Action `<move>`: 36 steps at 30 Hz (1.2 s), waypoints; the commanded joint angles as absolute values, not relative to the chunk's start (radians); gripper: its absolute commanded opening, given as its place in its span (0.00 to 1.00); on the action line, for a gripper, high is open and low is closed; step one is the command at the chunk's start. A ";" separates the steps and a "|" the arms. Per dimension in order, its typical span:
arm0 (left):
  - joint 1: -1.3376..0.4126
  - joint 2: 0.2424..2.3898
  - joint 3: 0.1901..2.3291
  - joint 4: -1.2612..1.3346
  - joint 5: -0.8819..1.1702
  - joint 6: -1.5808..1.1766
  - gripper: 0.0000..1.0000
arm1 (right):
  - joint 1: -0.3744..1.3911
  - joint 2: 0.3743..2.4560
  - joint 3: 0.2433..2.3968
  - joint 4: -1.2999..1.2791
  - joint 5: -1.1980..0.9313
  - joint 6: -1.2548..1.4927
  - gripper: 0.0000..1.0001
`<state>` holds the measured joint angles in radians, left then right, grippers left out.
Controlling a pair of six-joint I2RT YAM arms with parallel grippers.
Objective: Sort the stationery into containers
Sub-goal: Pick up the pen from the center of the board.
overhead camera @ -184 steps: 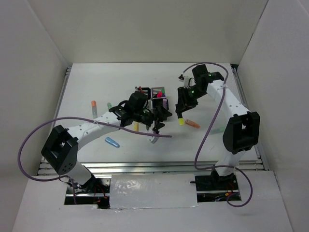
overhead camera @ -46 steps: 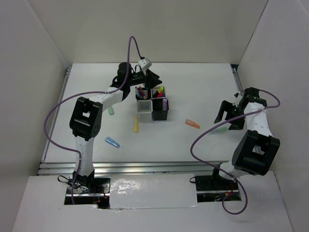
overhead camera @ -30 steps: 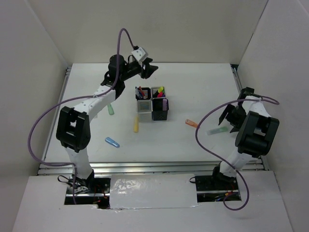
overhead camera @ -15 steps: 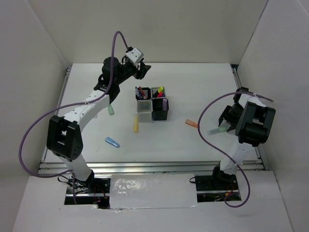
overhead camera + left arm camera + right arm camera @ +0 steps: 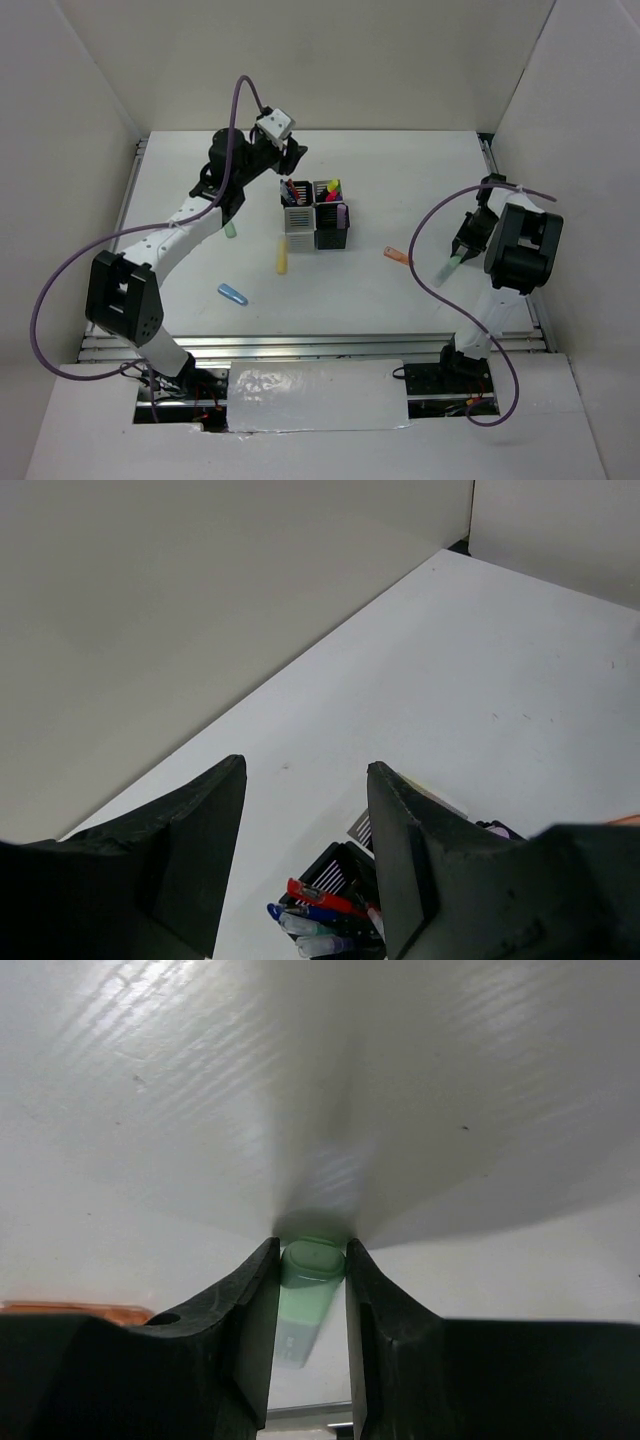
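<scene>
1. Overall, the white table (image 5: 400,180) fills the middle of the top view, enclosed by pale panels on three sides.
2. Next in size, the left arm (image 5: 180,225) runs from the lower left of the frame to the upper centre, with a purple cable (image 5: 60,290) looping beside it. The right arm (image 5: 520,250) stands folded at the right edge of the table.
3. At the table's middle, just left of frame centre, sit the containers (image 5: 316,215): four joined slotted cups, black and silver-white set diagonally. The pens (image 5: 292,190) stand in the rear cups, showing red, blue, yellow and pink ends.
4. Noted above the block's upper-left corner: the left gripper (image 5: 305,850). Its fingers stand apart with nothing between them. The wrist view shows the cups at the bottom of that frame.
5. Noted at the right of the top view: the right gripper (image 5: 308,1285). Its fingers are closed on the held green marker (image 5: 305,1272), pinching it near one end. From above, the marker slants down-left out of the fingers. Contact with the table cannot be determined.
6. Loose items lying flat on the table:
   - yellow marker (image 5: 282,256), just below-left of the block;
   - orange marker (image 5: 398,256), between the block and the right gripper;
   - blue marker (image 5: 232,294), lower left;
   - loose green marker (image 5: 230,228), left of the block beside the left arm.
</scene>
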<state>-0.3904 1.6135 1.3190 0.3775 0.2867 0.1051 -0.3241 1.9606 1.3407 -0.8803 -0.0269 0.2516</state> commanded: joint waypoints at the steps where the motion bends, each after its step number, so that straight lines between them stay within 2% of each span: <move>1: -0.397 1.559 1.313 0.391 0.262 0.112 0.64 | -0.302 1.983 1.388 -0.867 -0.044 0.252 0.31; 2: -0.399 1.552 1.310 0.387 0.262 0.118 0.64 | -0.301 1.982 1.393 -0.867 -0.054 0.250 0.28; 7: -0.397 1.532 1.279 0.391 0.232 0.115 0.64 | -0.287 1.968 1.448 -0.879 -0.104 0.245 0.00; 18: -0.342 1.514 1.279 0.394 0.253 0.051 0.68 | -0.227 1.867 1.708 -0.937 -0.346 0.209 0.00; 24: -0.275 1.491 1.279 0.351 0.247 -0.055 0.71 | -0.127 1.749 1.825 -0.859 -0.362 0.167 0.00; 27: -0.250 1.465 1.264 0.330 0.229 -0.080 0.74 | -0.046 1.665 1.809 -0.767 -0.347 0.146 0.00; 28: -0.238 1.460 1.261 0.322 0.212 -0.086 0.78 | -0.023 1.619 1.798 -0.743 -0.335 0.140 0.00; 29: -0.232 1.444 1.261 0.295 0.193 -0.098 0.97 | 0.030 1.596 1.781 -0.685 -0.322 0.134 0.00; 32: -0.201 1.428 1.273 0.200 0.120 -0.152 0.99 | 0.130 1.520 1.697 -0.559 -0.258 0.098 0.00; 36: -0.137 1.451 1.396 0.004 0.118 -0.181 0.99 | 0.236 1.465 1.576 -0.385 -0.166 0.087 0.00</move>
<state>-0.1806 1.4624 1.3067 0.1394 0.1551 -0.1200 0.1883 1.4788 1.6463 -0.5697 -0.2607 0.1181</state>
